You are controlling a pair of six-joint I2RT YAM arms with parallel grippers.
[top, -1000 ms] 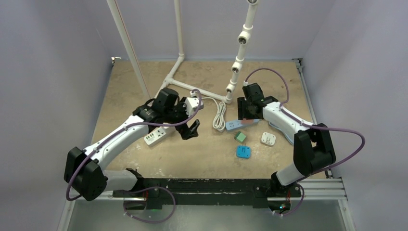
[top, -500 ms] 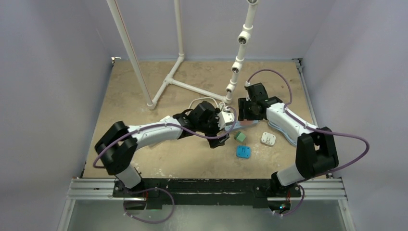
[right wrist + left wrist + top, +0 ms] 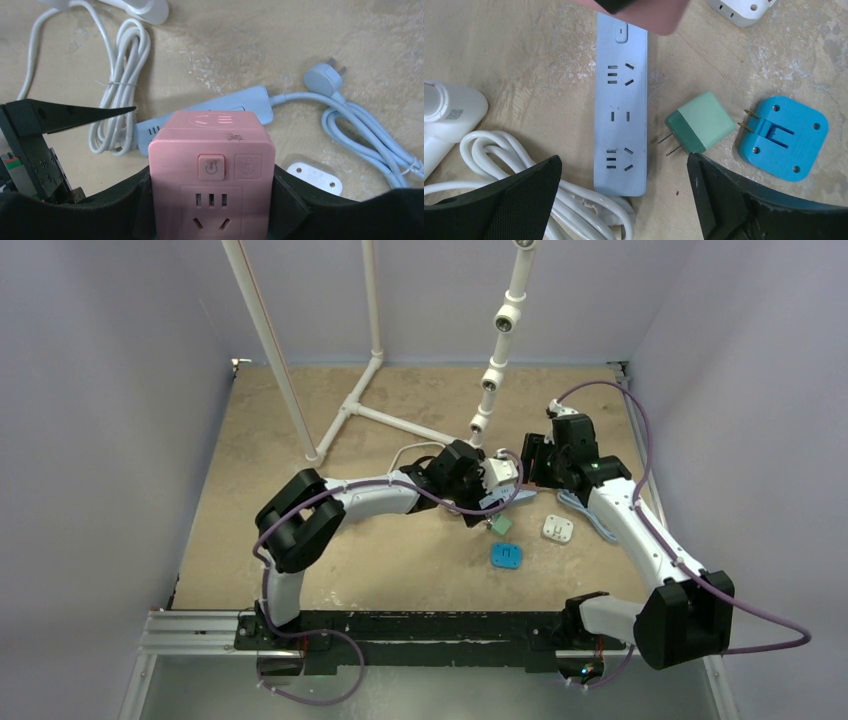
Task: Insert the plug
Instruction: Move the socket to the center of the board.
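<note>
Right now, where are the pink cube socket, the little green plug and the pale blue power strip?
Pink cube socket (image 3: 211, 166): right wrist view, its power button.
Little green plug (image 3: 701, 121): left wrist view, its body.
Pale blue power strip (image 3: 620, 102): left wrist view, its middle.

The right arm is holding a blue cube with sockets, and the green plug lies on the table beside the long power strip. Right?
Not quite. The cube in the right arm's jaws is pink, not blue; the right wrist view shows it. The green plug does lie on the table beside the long power strip.
</note>
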